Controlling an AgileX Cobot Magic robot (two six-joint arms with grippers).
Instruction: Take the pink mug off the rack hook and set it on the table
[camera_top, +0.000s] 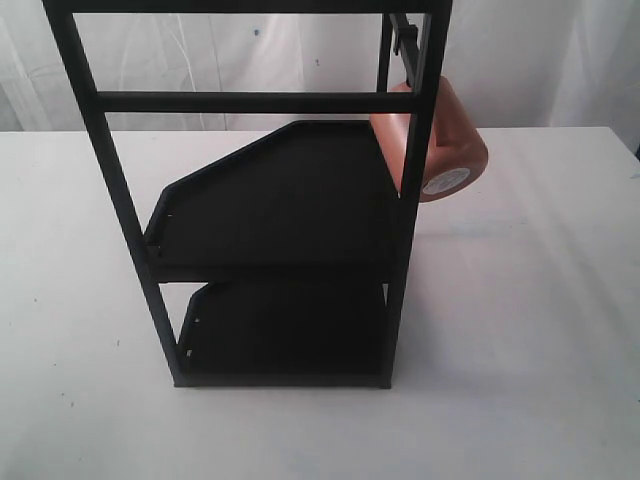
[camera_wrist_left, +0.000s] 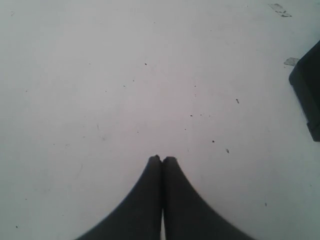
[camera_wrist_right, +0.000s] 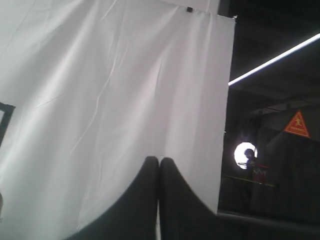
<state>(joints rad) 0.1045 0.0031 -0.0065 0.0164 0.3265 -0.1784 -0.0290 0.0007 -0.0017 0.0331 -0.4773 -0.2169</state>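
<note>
The pink mug (camera_top: 448, 140) hangs tilted at the upper right of the black rack (camera_top: 280, 210), its base with a round white sticker (camera_top: 446, 181) facing out. The rack hook (camera_top: 405, 38) that carries it is partly hidden behind the rack's right post. The rack stands on the white table (camera_top: 520, 330). Neither gripper shows in the exterior view. My left gripper (camera_wrist_left: 162, 159) is shut with nothing in it, over the bare speckled table (camera_wrist_left: 125, 90). My right gripper (camera_wrist_right: 159, 160) is shut and empty, pointing at a white curtain (camera_wrist_right: 115, 90).
A dark corner of the rack (camera_wrist_left: 307, 95) shows at the edge of the left wrist view. A white curtain (camera_top: 540, 60) hangs behind the table. Past the curtain's edge the right wrist view shows a dark room with an orange warning sign (camera_wrist_right: 297, 124).
</note>
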